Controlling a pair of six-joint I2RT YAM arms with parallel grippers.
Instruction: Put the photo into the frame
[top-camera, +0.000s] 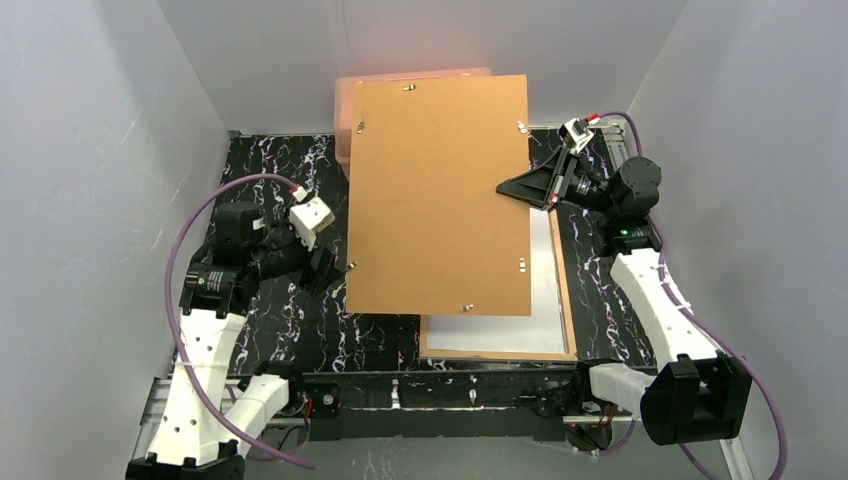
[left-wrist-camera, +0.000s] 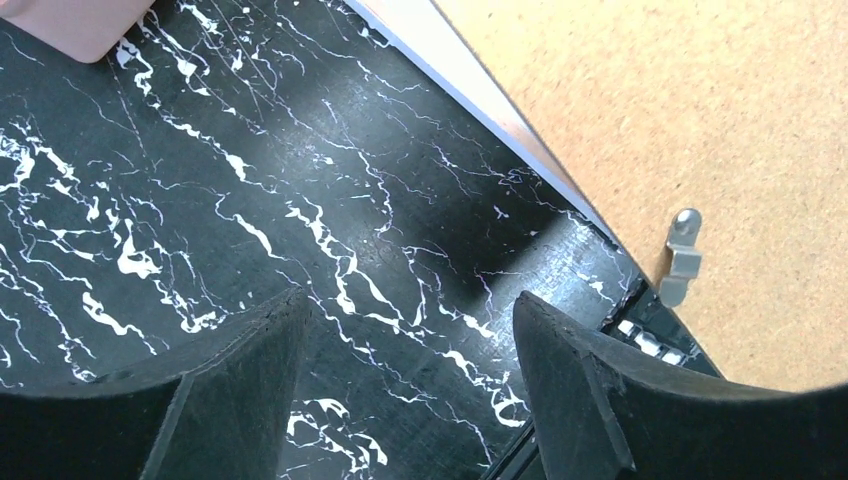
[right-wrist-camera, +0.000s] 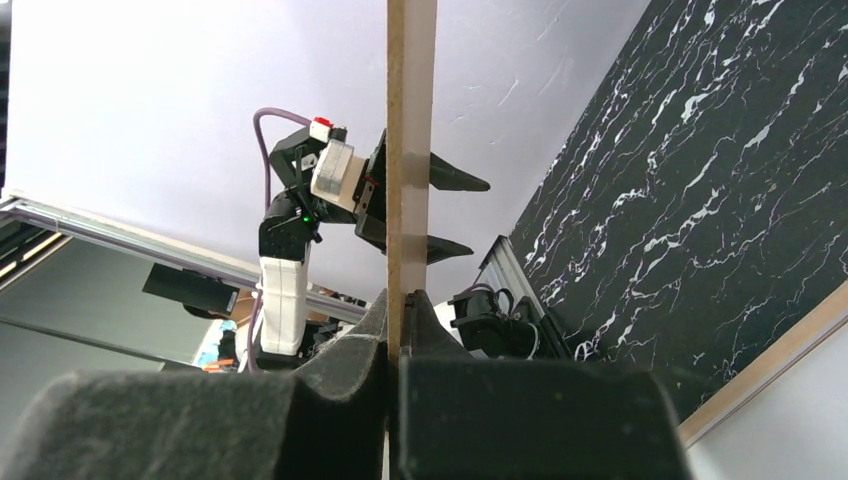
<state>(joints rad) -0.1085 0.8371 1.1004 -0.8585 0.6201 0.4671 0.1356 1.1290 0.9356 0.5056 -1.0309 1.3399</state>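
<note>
My right gripper (top-camera: 508, 187) is shut on the right edge of the brown backing board (top-camera: 438, 195) and holds it lifted and tilted over the table. In the right wrist view the board (right-wrist-camera: 410, 150) stands edge-on between my gripper's (right-wrist-camera: 403, 310) jaws. The frame (top-camera: 570, 300) lies back-up on the table, its tan rails half hidden under the board. A white sheet (top-camera: 545, 300) lies inside it; I cannot tell if it is the photo's plain back. My left gripper (top-camera: 325, 270) is open and empty just left of the board, above the bare table (left-wrist-camera: 410, 305).
An orange plastic box (top-camera: 345, 110) stands at the back, mostly hidden behind the board; its corner shows in the left wrist view (left-wrist-camera: 70, 25). The board carries small metal clips (left-wrist-camera: 683, 255). The table (top-camera: 270, 170) is black marble-patterned. Grey walls close in on three sides.
</note>
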